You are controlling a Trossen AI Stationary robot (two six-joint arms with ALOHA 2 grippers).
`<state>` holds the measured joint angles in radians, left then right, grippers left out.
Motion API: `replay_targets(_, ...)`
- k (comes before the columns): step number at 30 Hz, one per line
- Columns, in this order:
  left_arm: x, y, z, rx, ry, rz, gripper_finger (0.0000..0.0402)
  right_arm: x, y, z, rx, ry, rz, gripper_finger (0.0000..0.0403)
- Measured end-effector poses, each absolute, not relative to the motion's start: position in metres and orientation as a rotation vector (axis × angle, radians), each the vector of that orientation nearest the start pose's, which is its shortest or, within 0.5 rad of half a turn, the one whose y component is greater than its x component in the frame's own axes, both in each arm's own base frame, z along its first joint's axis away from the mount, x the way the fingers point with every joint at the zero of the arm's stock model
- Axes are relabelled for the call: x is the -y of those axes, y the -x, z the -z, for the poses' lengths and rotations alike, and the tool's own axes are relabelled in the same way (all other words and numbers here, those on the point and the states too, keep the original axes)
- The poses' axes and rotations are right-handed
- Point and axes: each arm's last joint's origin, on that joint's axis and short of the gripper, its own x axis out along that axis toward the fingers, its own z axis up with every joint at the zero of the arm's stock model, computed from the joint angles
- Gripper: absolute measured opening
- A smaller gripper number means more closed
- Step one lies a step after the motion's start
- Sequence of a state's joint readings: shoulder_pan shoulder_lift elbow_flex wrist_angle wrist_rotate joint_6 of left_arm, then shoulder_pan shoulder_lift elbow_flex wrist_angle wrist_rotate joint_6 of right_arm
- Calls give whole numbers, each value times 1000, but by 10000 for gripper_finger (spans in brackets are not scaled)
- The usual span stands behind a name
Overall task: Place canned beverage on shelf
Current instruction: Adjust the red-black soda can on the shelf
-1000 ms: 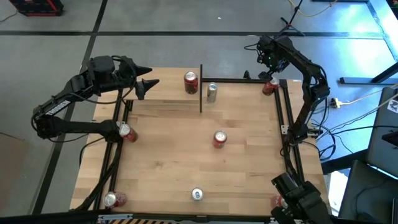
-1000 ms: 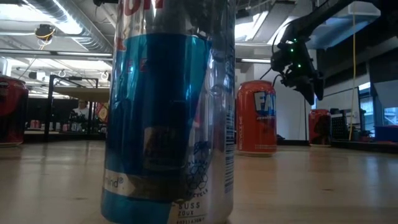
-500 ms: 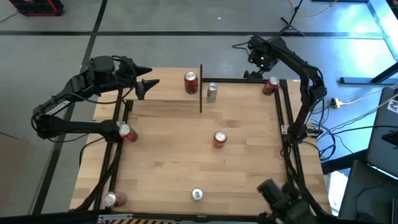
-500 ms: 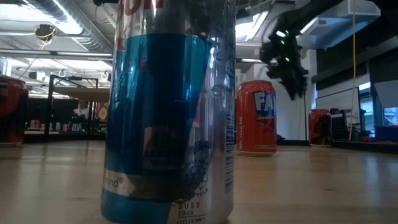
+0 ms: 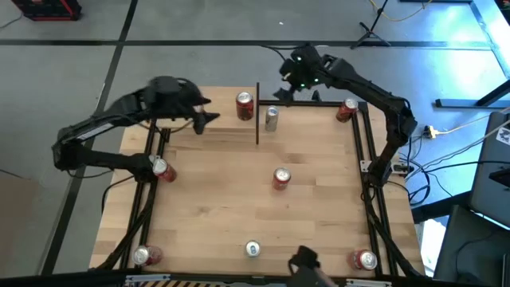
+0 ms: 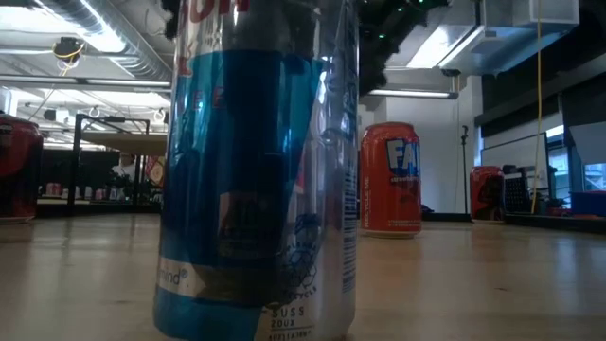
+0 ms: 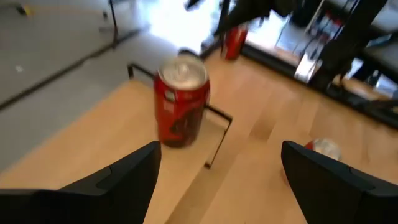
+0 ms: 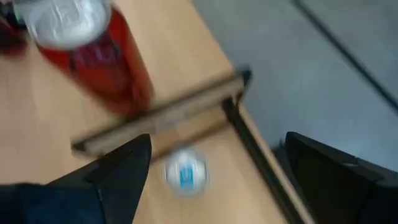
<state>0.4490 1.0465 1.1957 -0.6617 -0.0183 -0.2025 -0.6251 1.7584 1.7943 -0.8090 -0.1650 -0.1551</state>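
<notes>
A robotics lab: grey concrete floor (image 5: 199, 20), loose cables (image 5: 458, 127) at three o'clock, exposed ceiling ducts (image 6: 104, 43), and a wooden test table (image 5: 223, 215).

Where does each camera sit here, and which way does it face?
High: overhead, slanting down on table; both arms show.
Low: tabletop height, level across; blue can fills it.
Left wrist: past open left claw toward red can.
Right wrist: past open right claw, down at shelf.
Shared: high and left wrist both show that can.

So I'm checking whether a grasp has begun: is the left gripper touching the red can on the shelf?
Apart. In the left wrist view, the left gripper is open, with bare shelf board between its fingers and the red can.
</notes>
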Motion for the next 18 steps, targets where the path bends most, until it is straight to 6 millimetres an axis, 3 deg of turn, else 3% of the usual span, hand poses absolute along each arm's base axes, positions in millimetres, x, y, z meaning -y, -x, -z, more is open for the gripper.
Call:
replay_targets(6,-106,-220,-341,-574,332,-503,322,226,-334,-348,-611,-121,415,356)
replay_targets(10,-114,-237,-324,-611,348,-493,322,236,-347,-336,-577,-118,424,356)
replay_targets(18,-133,-259,-302,-619,357,-648,322,243,-361,-322,-544,-102,419,356)
